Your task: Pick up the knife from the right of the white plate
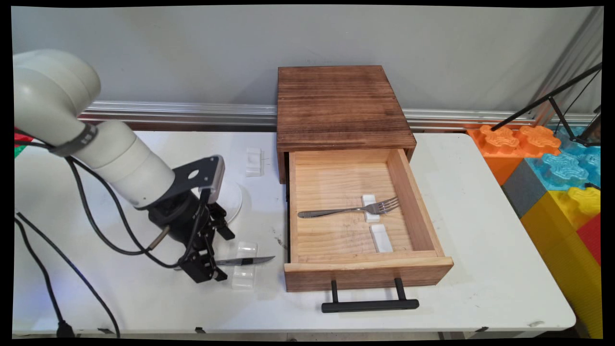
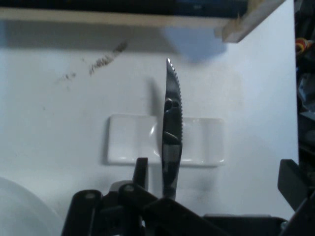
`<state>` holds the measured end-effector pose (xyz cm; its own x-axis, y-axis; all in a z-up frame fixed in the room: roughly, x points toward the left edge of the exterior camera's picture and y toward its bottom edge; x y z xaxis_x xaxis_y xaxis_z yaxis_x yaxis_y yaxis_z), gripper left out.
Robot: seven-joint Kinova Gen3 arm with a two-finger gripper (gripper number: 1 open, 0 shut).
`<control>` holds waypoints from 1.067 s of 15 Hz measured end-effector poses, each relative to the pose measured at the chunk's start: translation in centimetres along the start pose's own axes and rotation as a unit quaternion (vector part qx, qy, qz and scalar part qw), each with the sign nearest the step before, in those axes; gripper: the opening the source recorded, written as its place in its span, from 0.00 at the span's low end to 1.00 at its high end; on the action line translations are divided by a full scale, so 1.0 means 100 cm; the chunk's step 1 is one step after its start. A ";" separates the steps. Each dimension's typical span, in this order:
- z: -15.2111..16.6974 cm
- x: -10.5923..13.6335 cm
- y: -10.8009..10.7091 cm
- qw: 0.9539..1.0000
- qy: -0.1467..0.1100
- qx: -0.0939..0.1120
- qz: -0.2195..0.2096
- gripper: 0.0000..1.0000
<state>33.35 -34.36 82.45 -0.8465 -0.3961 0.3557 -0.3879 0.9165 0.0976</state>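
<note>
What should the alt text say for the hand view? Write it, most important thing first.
A serrated knife stands blade-up from the gripper, crossing a small white rest on the white table. A wooden drawer edge runs along the top.

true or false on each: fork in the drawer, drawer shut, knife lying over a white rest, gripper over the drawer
1. A fork lies in the drawer. True.
2. The drawer is shut. False: it is pulled open.
3. The knife lies across a white rest. True.
4. The gripper hangs over the drawer. False: it is left of the drawer, at the knife's handle end.
5. The drawer holds no white rests. False: two lie inside, one bare and one under the fork.
</note>
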 end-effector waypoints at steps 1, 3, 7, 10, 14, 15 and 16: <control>0.004 -0.002 0.000 1.000 -0.003 0.002 0.000 1.00; 0.011 -0.006 0.000 1.000 -0.010 0.007 0.002 1.00; 0.026 -0.013 -0.003 1.000 -0.020 0.017 0.009 1.00; 0.033 -0.017 -0.005 0.999 -0.025 0.021 0.013 1.00; 0.041 -0.021 -0.008 0.999 -0.028 0.027 0.018 1.00; 0.042 -0.022 -0.008 0.999 -0.028 0.028 0.018 1.00; 0.044 -0.022 -0.009 0.999 -0.029 0.029 0.019 1.00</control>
<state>34.00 -34.54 77.48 -0.8802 -0.3648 0.3035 -0.3737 0.9270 0.0305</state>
